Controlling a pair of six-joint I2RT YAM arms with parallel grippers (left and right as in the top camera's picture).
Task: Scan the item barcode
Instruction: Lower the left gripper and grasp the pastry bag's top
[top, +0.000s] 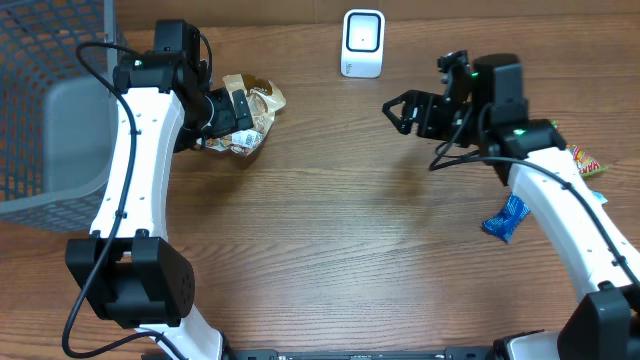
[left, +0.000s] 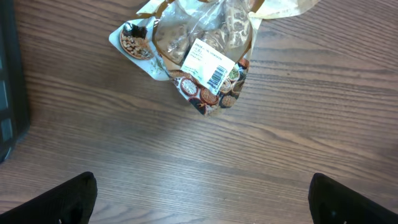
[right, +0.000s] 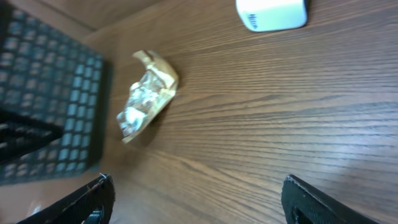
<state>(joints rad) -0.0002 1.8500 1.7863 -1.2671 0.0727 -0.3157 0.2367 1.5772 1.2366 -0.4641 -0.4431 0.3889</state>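
The item is a crumpled clear-and-gold snack bag (top: 256, 112) lying on the wood table at the back left. In the left wrist view the snack bag (left: 199, 56) shows a white barcode label (left: 208, 67) facing up. My left gripper (top: 228, 120) hovers just short of it, open; both black fingertips (left: 68, 199) stand wide apart over bare wood. The white scanner (top: 362, 43) stands at the back centre. My right gripper (top: 392, 112) is open in the air right of the scanner and points left toward the bag (right: 146, 96) and the scanner (right: 272, 14).
A grey mesh basket (top: 50, 100) fills the far left; the same basket (right: 43, 106) shows in the right wrist view. Under the right arm lie a blue wrapped item (top: 506, 218) and a colourful packet (top: 588, 163) at the right edge.
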